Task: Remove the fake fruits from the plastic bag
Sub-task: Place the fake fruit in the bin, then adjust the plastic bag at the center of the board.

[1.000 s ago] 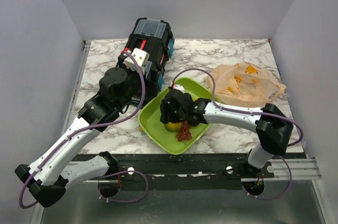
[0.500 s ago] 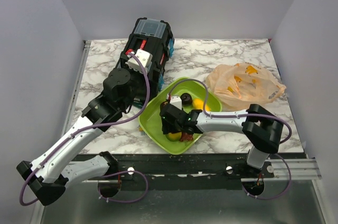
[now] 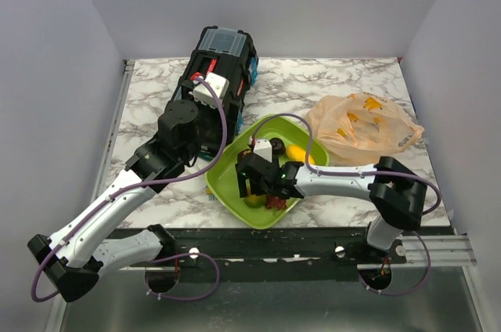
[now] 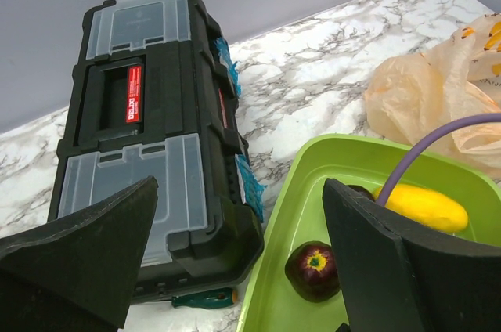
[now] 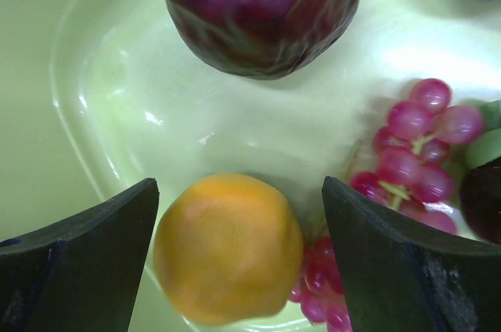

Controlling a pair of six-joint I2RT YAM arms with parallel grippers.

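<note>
- The right gripper (image 3: 252,183) hangs low over the green tray (image 4: 313,160), its fingers spread wide with a small orange fruit (image 5: 227,246) lying between them.
- Grapes (image 5: 415,152), a maroon fruit (image 5: 258,11) and a yellow fruit (image 4: 420,207) also lie in the tray.
- The bag (image 3: 360,124) lies just beside the tray, on its right.
- The left gripper (image 4: 239,222) gapes empty by the toolbox (image 4: 149,128).

We count one toolbox (image 3: 221,73), one tray (image 3: 223,183), one bag (image 3: 360,124) and two arms (image 3: 117,199). On the tray: one grape bunch (image 5: 415,152), one orange (image 5: 227,246), one yellow oval (image 4: 419,207), at least two maroon fruits (image 5: 258,11). We can't count what's in the bag.
</note>
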